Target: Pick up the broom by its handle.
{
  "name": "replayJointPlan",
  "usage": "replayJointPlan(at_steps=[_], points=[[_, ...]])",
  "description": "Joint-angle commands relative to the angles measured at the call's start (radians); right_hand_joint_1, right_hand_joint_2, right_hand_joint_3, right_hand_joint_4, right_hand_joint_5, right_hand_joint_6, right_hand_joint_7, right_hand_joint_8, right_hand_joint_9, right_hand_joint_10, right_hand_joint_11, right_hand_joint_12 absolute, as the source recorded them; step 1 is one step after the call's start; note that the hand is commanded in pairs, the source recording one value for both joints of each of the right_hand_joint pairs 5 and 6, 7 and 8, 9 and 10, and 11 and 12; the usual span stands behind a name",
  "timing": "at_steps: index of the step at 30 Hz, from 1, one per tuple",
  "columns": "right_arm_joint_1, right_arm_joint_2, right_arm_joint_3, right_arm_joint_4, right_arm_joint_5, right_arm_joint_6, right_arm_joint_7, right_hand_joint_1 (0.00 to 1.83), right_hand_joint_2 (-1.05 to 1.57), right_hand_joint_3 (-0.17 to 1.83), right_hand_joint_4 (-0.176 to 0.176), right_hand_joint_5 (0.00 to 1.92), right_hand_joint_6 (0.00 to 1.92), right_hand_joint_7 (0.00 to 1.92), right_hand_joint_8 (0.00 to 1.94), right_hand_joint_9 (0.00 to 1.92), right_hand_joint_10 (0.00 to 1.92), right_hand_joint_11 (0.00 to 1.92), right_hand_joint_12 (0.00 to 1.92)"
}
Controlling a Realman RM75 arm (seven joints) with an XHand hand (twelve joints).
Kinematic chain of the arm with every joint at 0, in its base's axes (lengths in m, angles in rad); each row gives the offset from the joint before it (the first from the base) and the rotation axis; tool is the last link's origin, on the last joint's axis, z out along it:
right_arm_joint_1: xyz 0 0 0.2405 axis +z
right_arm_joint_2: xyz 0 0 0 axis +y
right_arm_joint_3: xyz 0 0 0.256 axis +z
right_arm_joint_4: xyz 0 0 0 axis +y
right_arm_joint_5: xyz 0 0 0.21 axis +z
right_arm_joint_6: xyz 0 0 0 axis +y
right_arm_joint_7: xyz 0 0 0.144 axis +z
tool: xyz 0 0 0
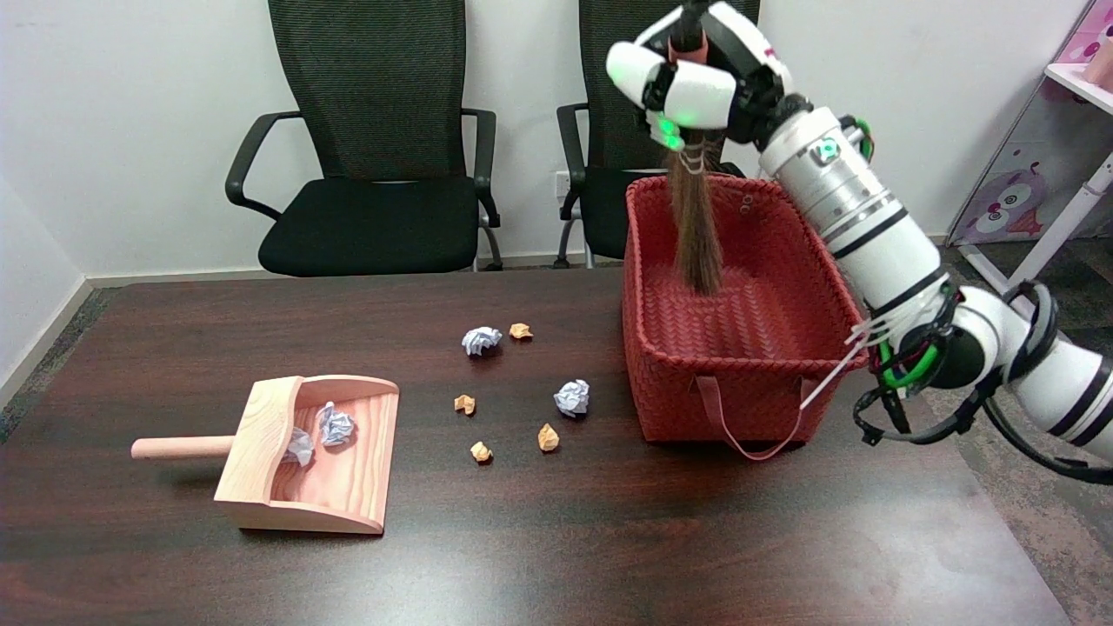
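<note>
Red woven basket (687, 382), brown broom (696, 235) bristles, pale wood dustpan (304, 456), dark wood-grain table (556, 539), white-and-orange paper scraps (572, 397).

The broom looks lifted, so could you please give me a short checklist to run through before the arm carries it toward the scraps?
1. Grip: the right hand holds the broom by its handle, fingers wrapped around it: ok.
2. Broom attitude: bristles hang straight down: ok.
3. Clearance from the red basket: the bristle tips appear level with or below the rim, inside the basket: not ok, lift more first.
4. Handle slip within the fingers: cannot tell.
5. Path to the paper scraps: the basket's left wall stands between: not ok until raised.
6. Dustpan lies flat beyond the scraps, mouth toward them: ok.
</note>
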Motion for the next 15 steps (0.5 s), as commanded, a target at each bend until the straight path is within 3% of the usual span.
replayJointPlan(at_steps=[1, 9, 15], points=[[0.171, 0.023, -0.066, -0.169, 0.110, 0.156, -0.047, 0.96, 1.10, 1.15, 0.160, 1.92, 1.92, 1.92, 1.92, 1.92, 1.92, 1.92, 1.92], [0.335, -0.023, -0.257, -0.156, 0.148, 0.156, -0.066, 0.95, 1.08, 1.23, 0.162, 1.92, 1.92, 1.92, 1.92, 1.92, 1.92, 1.92, 1.92], [0.435, -0.147, -0.390, -0.085, 0.149, 0.156, -0.138, 0.94, 1.07, 1.28, 0.173, 1.92, 1.92, 1.92, 1.92, 1.92, 1.92, 1.92, 1.92]])
